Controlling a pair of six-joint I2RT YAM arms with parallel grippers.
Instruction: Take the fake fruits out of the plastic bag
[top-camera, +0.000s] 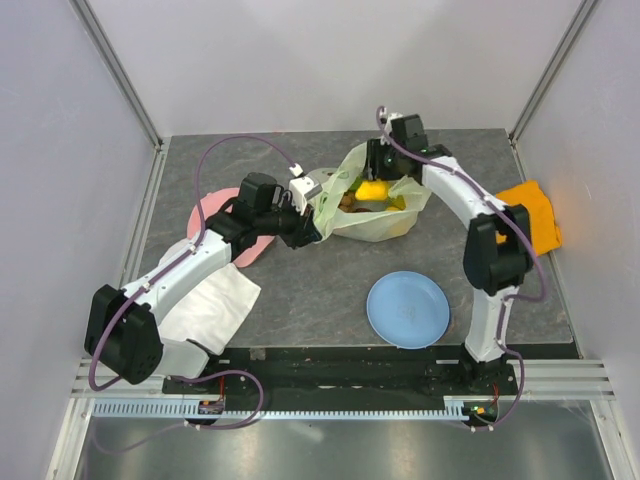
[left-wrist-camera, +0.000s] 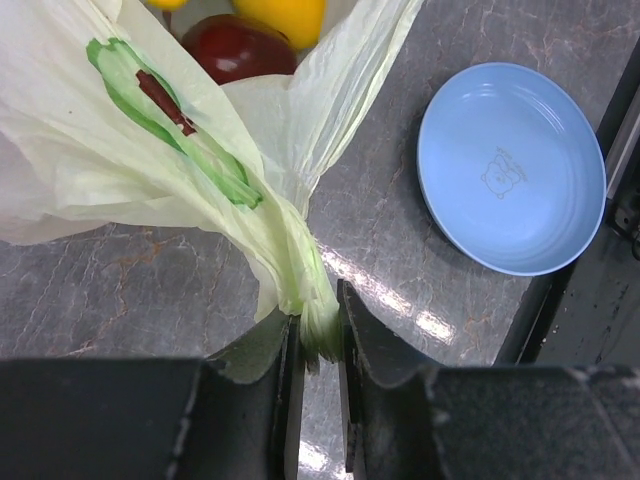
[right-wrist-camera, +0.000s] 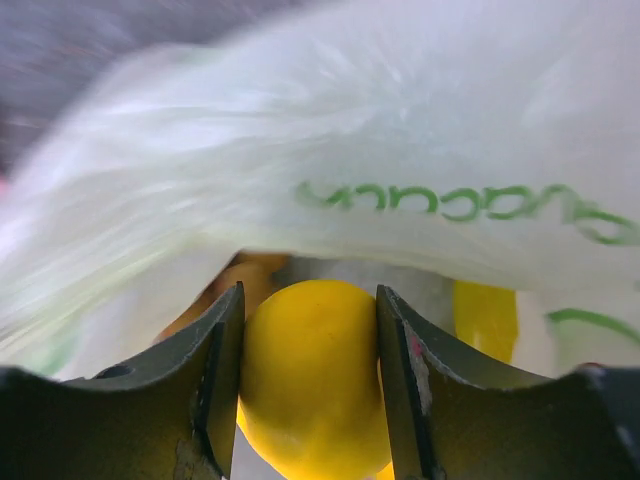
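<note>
1. Top external view: the plastic bag (top-camera: 385, 222) lies on the dark table (top-camera: 320, 290), toward the far middle. Its mouth is open upward and the fake fruits (top-camera: 352, 200) are inside it. A yellow fruit (top-camera: 372, 189) shows plainly in the opening.
2. The left gripper (top-camera: 320, 212) is at the bag's left edge. The right gripper (top-camera: 378, 172) reaches down into the mouth from the far side.
3. Left wrist view: the left gripper (left-wrist-camera: 320, 335) has its fingers closed on a gathered, twisted strip of the bag (left-wrist-camera: 120, 170), pinching it well above the table (left-wrist-camera: 140, 290). From the pinch the film fans upward, bearing green print with a small dark red mark.
4. Past the bag's edge, at the top of that view, a dark red fruit (left-wrist-camera: 235, 45) sits inside. A yellow piece is just beside it.
5. Right wrist view: the right gripper (right-wrist-camera: 310, 310) is inside the bag. Its two fingers press against either side of the yellow fruit (right-wrist-camera: 310, 390), clasping it. The film (right-wrist-camera: 330, 130) arches overhead, blurred, with green lettering.
6. Behind the clasped fruit, an orange-brown fruit (right-wrist-camera: 250, 275) shows on the left and another yellow shape on the right, both partly hidden.
7. A blue plate (top-camera: 407, 309) lies near the right arm's base, apart from the bag. A pink cloth (top-camera: 213, 213) and a white cloth (top-camera: 215, 305) lie under the left arm, and an orange cloth (top-camera: 540, 212) lies at the table's right edge.
</note>
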